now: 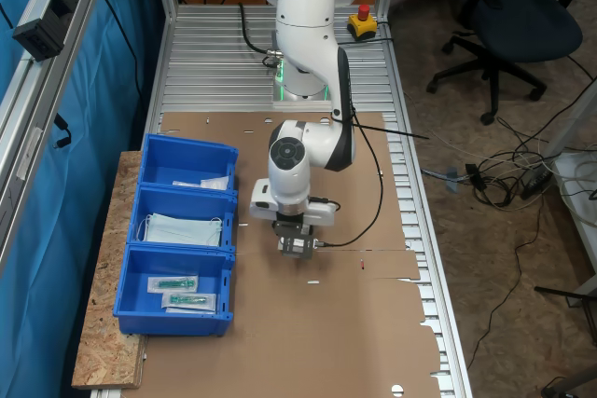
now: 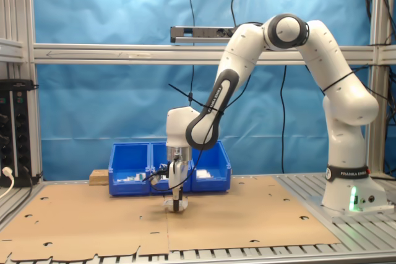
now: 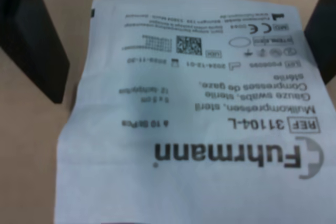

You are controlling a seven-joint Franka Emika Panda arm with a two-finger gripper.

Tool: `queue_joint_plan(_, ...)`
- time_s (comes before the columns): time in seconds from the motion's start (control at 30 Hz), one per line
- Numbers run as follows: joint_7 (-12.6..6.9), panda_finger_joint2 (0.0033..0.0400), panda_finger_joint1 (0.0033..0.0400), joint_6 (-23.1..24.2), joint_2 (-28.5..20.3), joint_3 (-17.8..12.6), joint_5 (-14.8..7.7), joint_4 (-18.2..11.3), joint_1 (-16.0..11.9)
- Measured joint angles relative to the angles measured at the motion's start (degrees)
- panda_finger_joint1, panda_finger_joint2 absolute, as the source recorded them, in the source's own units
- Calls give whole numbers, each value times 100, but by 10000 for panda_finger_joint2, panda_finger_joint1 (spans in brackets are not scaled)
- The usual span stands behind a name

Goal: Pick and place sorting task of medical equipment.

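Between spread gripper (image 3: 184,45) fingers (image 3: 31,40): flat white sachet (image 3: 199,124), dark print, on brown cardboard (image 3: 31,161).

Cardboard (image 1: 354,323) lies open — blue bins (image 1: 177,240) line one edge.

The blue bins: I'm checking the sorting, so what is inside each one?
In the first exterior view, the blue bins hold white sachets in the far one, face masks in the middle and clear packets in the near one. Anything beneath these is hidden.
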Motion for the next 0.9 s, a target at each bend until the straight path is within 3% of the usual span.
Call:
queue_joint_plan(0.3,0,400,400,235,42,-140,11,0,-51)
queue_joint_plan(0.9,0,400,400,449,43,-143,19,0,-57)
